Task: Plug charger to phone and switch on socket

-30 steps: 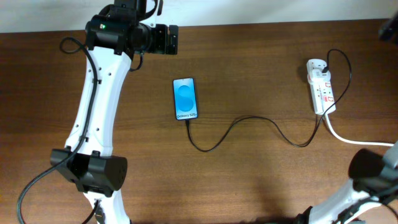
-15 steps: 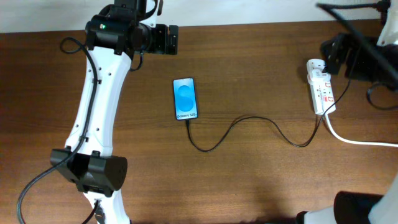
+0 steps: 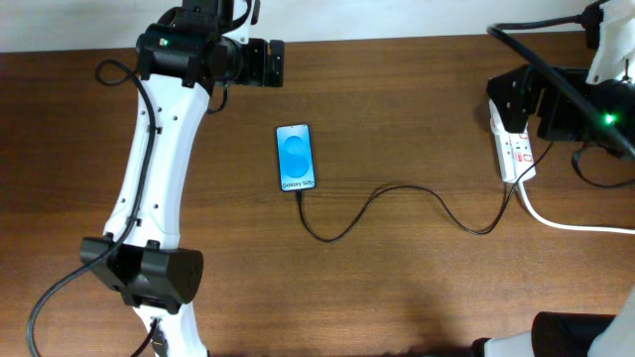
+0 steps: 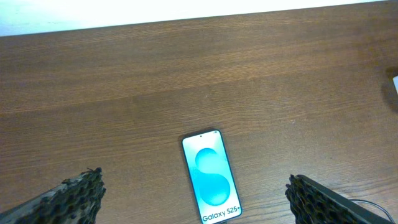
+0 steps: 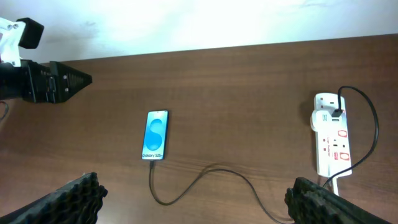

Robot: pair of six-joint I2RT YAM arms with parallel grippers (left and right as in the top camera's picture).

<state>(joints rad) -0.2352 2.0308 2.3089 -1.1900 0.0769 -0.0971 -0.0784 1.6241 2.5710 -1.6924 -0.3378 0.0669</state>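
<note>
While the phone lies flat and face-up on the brown table, its blue screen lit and dark lettering at its lower end, neither arm touches anything.

The charger is a thin black cable. One end meets the phone's lower short edge, though whether the tip is fully seated is too small to tell. From there it loops away from the phone toward the robot's right in two slack curves and ends at the black plug in the socket.

The socket, a white strip with red-marked switches, lies well apart from the phone on the robot's right, roughly level with it. Its thick white cord trails off farther from the phone. I cannot tell how the switches are set.

The left gripper hangs beyond the phone's upper end, toward the far edge of the table and clear of the phone. In the left wrist view its fingers stand wide apart, with the phone in the gap below them and nothing pinched.

The right gripper hovers far from the phone, over the far end of the socket. Its fingers are also spread wide and hold nothing.
</note>
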